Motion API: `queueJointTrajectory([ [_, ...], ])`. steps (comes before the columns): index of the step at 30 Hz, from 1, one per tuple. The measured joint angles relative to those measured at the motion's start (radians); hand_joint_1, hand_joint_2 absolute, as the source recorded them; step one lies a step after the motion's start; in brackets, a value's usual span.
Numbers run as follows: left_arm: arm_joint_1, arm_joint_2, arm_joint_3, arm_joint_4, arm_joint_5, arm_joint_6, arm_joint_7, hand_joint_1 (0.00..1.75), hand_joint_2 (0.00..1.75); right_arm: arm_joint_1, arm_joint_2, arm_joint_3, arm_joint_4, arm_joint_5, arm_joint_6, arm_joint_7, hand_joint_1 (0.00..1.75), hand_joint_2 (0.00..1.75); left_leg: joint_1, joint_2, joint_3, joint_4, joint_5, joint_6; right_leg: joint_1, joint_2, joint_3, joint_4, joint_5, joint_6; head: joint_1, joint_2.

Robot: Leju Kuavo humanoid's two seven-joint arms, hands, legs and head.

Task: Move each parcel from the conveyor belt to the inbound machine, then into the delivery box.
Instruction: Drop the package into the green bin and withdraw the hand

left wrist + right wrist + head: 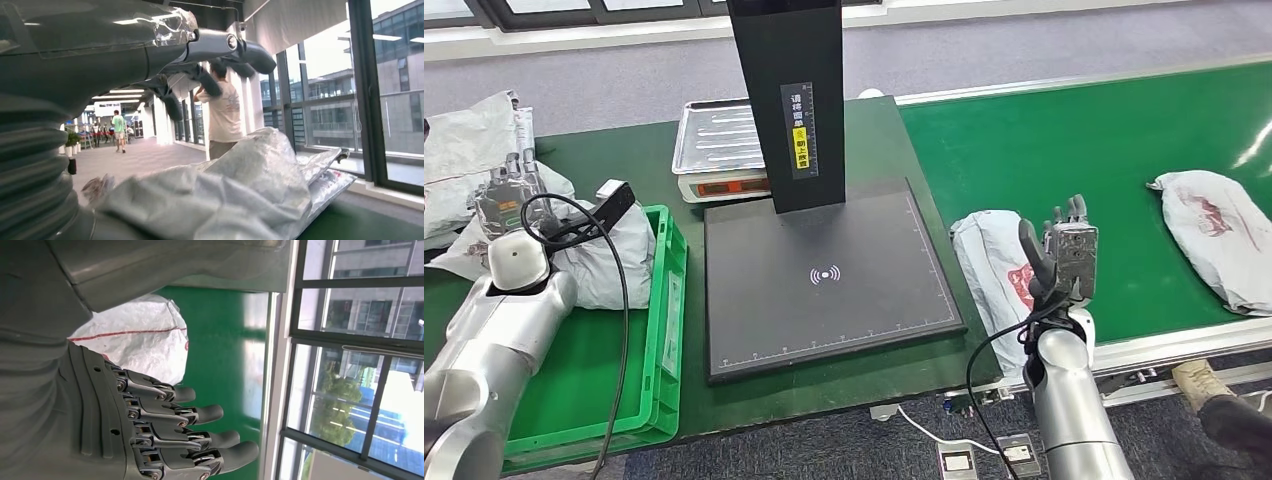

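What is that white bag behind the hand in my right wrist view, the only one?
Observer: A parcel on the green conveyor belt; the head view shows a second parcel farther along.
Operator: Where does it go next?
Observer: Beside the belt lies a black scanning pad with a tall black post.
Operator: And the other hand?
Observer: The left hand hovers over piled parcels by a green crate.

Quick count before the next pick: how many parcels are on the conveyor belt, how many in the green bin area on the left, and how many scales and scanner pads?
Parcels on the conveyor belt: 2, the near parcel beside the right hand and the far parcel.
Parcels at the green bin: cannot count exactly; a heap of several.
Scale: 1.
Scanner pad: 1.
Total countable: 4.
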Motion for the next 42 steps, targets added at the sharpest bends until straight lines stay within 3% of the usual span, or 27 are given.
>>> queueJointTrajectory([
  [6,0.031,-0.009,0.017,-0.052,0.022,0.125,-0.072,0.00,1.75,-0.016,0.000,0.000,0.020,0.001,-0.001,-0.003,0.00,1.75,0.000,0.000,0.000,0.000,0.000,0.000,0.000,0.000,0.000,0.000,0.000,0.000,0.000,0.000],
  [10,0.057,-0.026,0.056,-0.105,0.135,0.237,-0.204,0.00,1.75,-0.033,0.000,0.000,0.035,0.000,-0.004,-0.003,0.00,1.75,0.000,0.000,0.000,0.000,0.000,0.000,0.000,0.000,0.000,0.000,0.000,0.000,0.000,0.000],
  [13,0.068,-0.038,0.087,-0.135,0.201,0.257,-0.271,0.00,1.75,-0.046,0.000,0.000,0.043,0.000,-0.005,-0.002,0.00,1.75,0.000,0.000,0.000,0.000,0.000,0.000,0.000,-0.001,0.000,0.000,0.000,0.000,0.000,0.000],
  [25,0.077,-0.048,0.111,-0.161,0.209,0.258,-0.282,0.00,1.75,-0.054,0.000,0.000,0.053,0.000,-0.006,-0.002,0.00,1.75,0.000,-0.001,0.000,0.000,0.000,0.000,0.000,-0.001,0.000,0.000,0.000,0.000,0.000,0.000],
  [27,0.081,-0.056,0.121,-0.175,0.284,0.248,-0.348,0.00,1.75,-0.057,0.000,0.000,0.059,-0.002,-0.006,-0.003,0.00,0.87,0.000,-0.001,0.000,0.000,0.000,0.000,0.000,-0.001,0.000,0.000,0.000,0.000,0.000,0.000],
  [28,0.086,-0.072,0.133,-0.191,0.433,0.180,-0.439,0.00,1.75,-0.061,0.000,0.001,0.066,0.002,-0.010,-0.002,0.00,0.87,0.000,-0.001,0.000,0.000,0.000,0.000,0.000,-0.001,0.000,0.000,0.000,0.000,0.000,0.000],
  [29,0.090,-0.095,0.144,-0.205,0.635,0.036,-0.525,0.00,1.75,-0.072,-0.002,0.002,0.082,0.014,-0.018,0.007,0.00,0.87,0.000,-0.001,0.000,0.000,0.000,0.000,0.000,-0.002,0.000,0.000,0.000,0.000,0.000,0.000],
  [31,0.095,-0.133,0.158,-0.217,0.974,-0.302,-0.623,0.00,1.75,-0.094,-0.008,0.006,0.122,0.052,-0.033,0.040,0.00,1.75,0.000,-0.002,0.000,0.000,0.000,0.000,0.000,-0.002,0.001,-0.001,0.000,0.000,0.000,0.000],
  [32,0.092,-0.139,0.155,-0.207,1.026,-0.438,-0.612,0.00,1.75,-0.104,-0.011,0.007,0.144,0.073,-0.036,0.061,0.00,1.75,0.000,-0.002,0.000,0.000,0.000,0.000,0.000,-0.002,0.001,-0.001,0.001,0.001,0.000,0.000],
  [33,0.089,-0.134,0.146,-0.195,1.017,-0.514,-0.606,0.00,1.75,-0.110,-0.014,0.008,0.159,0.090,-0.035,0.076,0.00,1.75,0.000,-0.001,0.000,0.000,0.000,0.000,-0.001,-0.001,0.001,-0.001,0.001,0.001,0.000,0.000],
  [37,0.069,-0.093,0.076,-0.135,0.960,-0.703,-0.616,0.00,1.75,-0.121,-0.031,0.008,0.207,0.146,-0.030,0.128,0.00,1.75,0.000,0.002,0.001,0.000,0.000,0.000,0.000,0.002,0.000,0.000,0.001,0.000,0.000,0.000],
  [42,0.052,-0.065,0.052,-0.091,1.004,-0.773,-0.644,0.00,1.75,-0.113,-0.060,0.008,0.225,0.176,-0.027,0.158,0.00,1.75,0.000,0.002,0.001,0.000,0.000,0.000,0.001,0.001,0.000,0.000,0.001,0.000,0.000,0.000],
])
